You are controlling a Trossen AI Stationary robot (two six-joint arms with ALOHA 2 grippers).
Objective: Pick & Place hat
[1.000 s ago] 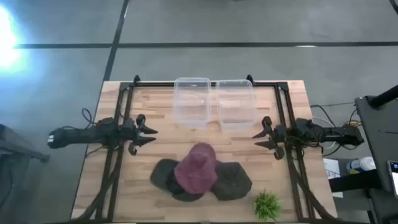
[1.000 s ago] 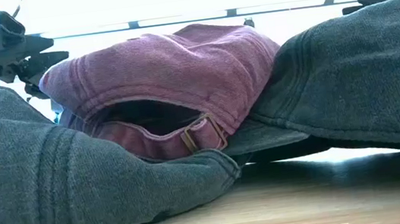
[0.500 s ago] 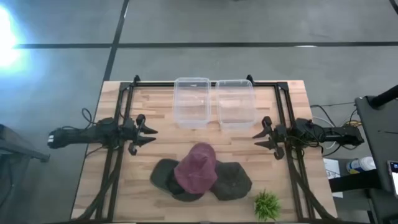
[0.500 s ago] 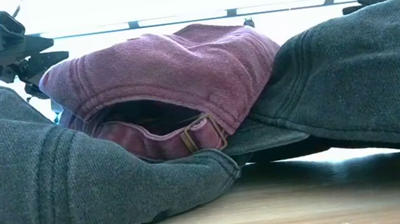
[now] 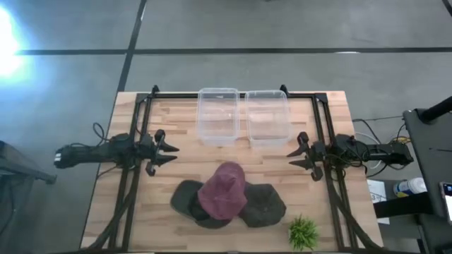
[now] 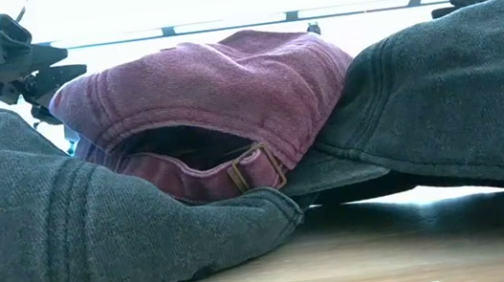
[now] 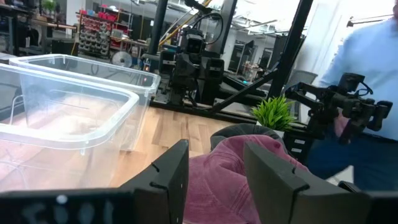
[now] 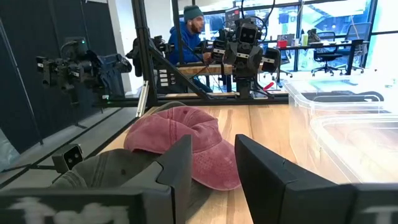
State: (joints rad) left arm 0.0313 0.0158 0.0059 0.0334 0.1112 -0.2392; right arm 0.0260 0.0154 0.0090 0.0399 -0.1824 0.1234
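A maroon cap (image 5: 223, 190) lies near the table's near edge, resting on top of two dark grey caps, one to its left (image 5: 185, 199) and one to its right (image 5: 264, 204). In the low view the maroon cap (image 6: 219, 106) shows its strap and brass buckle (image 6: 253, 168). My left gripper (image 5: 169, 154) hovers open at the table's left side, my right gripper (image 5: 292, 157) open at the right side, both above and beyond the caps. The maroon cap also shows in the left wrist view (image 7: 230, 174) and right wrist view (image 8: 186, 140).
Two clear plastic bins stand side by side at the far edge, left (image 5: 217, 115) and right (image 5: 267, 116). A small green plant (image 5: 303, 231) sits at the near right corner. Black frame rails (image 5: 134, 169) run along both sides. A person (image 8: 189, 34) sits beyond the table.
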